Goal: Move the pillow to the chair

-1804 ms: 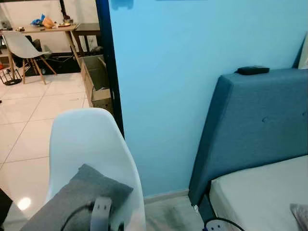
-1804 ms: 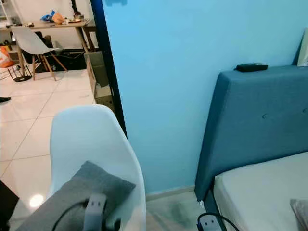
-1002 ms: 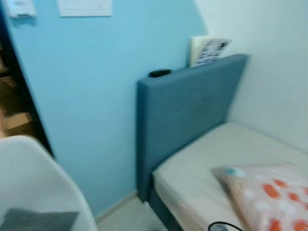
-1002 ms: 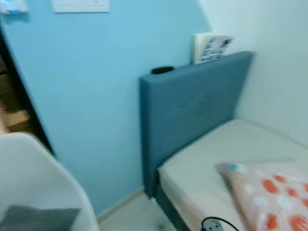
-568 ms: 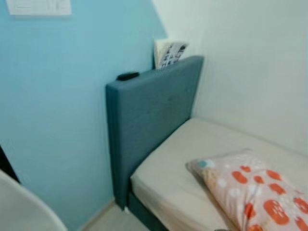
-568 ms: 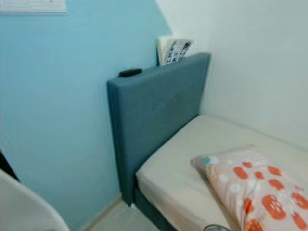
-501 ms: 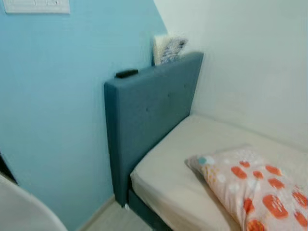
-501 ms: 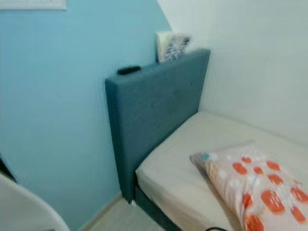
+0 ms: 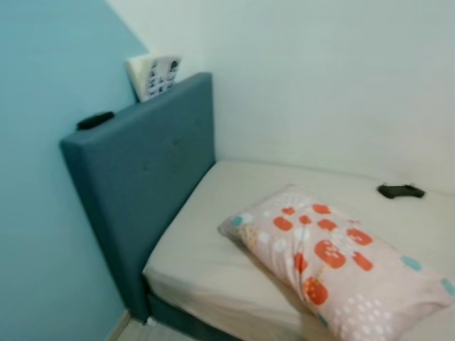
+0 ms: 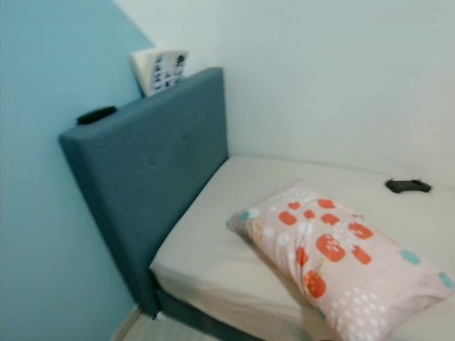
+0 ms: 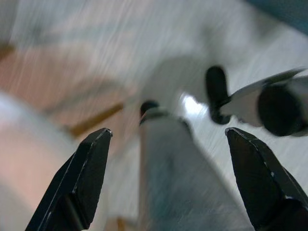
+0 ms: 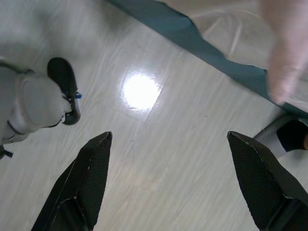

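Note:
A pale pink pillow (image 9: pixel 334 259) with orange and teal spots lies flat on the bed's beige mattress (image 9: pixel 202 245), a little away from the blue headboard (image 9: pixel 142 192). My left gripper (image 11: pixel 167 132) hangs open over a blurred floor, with my own grey leg (image 11: pixel 178 173) between its fingers in the picture. Above pale wooden floor, my right gripper (image 12: pixel 168 135) is open too and holds nothing. The bed's dark blue base edge (image 12: pixel 192 38) runs past it.
A black remote (image 9: pixel 95 121) and a white printed book (image 9: pixel 154 74) rest on top of the headboard. A black controller (image 9: pixel 400 190) lies on the mattress by the white wall. The light blue wall (image 9: pixel 35 213) is to the left. My grey foot (image 12: pixel 38 101) stands on the floor.
The camera has swung to the right: the white chair with its grey cushion has left the picture and the whole spotted pillow and more of the bed have come in.

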You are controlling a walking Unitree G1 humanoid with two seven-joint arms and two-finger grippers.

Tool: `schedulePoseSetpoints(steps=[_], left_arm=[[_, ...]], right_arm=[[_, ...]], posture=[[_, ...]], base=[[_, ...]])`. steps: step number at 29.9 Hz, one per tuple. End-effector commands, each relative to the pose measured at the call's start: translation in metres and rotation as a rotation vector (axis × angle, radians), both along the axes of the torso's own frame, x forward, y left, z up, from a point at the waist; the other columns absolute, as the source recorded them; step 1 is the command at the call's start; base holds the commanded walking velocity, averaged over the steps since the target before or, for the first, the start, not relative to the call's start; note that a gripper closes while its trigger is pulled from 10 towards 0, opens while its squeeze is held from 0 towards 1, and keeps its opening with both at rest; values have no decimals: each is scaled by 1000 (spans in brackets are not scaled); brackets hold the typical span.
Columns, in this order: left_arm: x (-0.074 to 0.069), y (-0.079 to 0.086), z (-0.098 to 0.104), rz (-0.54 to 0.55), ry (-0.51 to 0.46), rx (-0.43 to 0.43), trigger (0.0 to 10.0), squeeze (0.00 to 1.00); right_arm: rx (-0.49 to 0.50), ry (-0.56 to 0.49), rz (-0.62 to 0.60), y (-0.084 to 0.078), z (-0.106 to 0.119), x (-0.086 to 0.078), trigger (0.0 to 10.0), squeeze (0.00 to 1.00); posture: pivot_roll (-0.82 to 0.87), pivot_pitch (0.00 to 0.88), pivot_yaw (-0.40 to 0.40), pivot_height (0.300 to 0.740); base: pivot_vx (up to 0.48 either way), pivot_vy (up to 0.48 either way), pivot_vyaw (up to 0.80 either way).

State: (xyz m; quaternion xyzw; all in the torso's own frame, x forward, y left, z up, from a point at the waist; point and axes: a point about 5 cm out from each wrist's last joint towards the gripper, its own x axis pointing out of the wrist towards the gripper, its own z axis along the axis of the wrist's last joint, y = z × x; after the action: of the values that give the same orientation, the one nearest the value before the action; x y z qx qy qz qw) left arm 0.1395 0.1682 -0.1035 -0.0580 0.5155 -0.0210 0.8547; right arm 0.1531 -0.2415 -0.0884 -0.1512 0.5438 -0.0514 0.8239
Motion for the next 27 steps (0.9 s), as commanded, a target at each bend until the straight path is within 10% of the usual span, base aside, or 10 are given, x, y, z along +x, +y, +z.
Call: schedulePoseSetpoints(steps=[1, 15, 27], left_arm=[[-10, 3, -3, -23, 29, 13, 10000, 0], [-12, 3, -4, -23, 36, 14, 10000, 0], [-10, 4, -3, -1, 31, 14, 10000, 0]], right_arm=[[28, -28, 1, 6, 1, 5, 10000, 0], [25, -31, 5, 4, 1, 6, 10000, 0], [28, -35, 18, 6, 2, 8, 10000, 0]], posture=[[-96, 30, 3, 740], [-99, 24, -3, 740], [-96, 23, -4, 740]], base=[[0, -251, 0], [0, -426, 0], [0, 0, 0]])
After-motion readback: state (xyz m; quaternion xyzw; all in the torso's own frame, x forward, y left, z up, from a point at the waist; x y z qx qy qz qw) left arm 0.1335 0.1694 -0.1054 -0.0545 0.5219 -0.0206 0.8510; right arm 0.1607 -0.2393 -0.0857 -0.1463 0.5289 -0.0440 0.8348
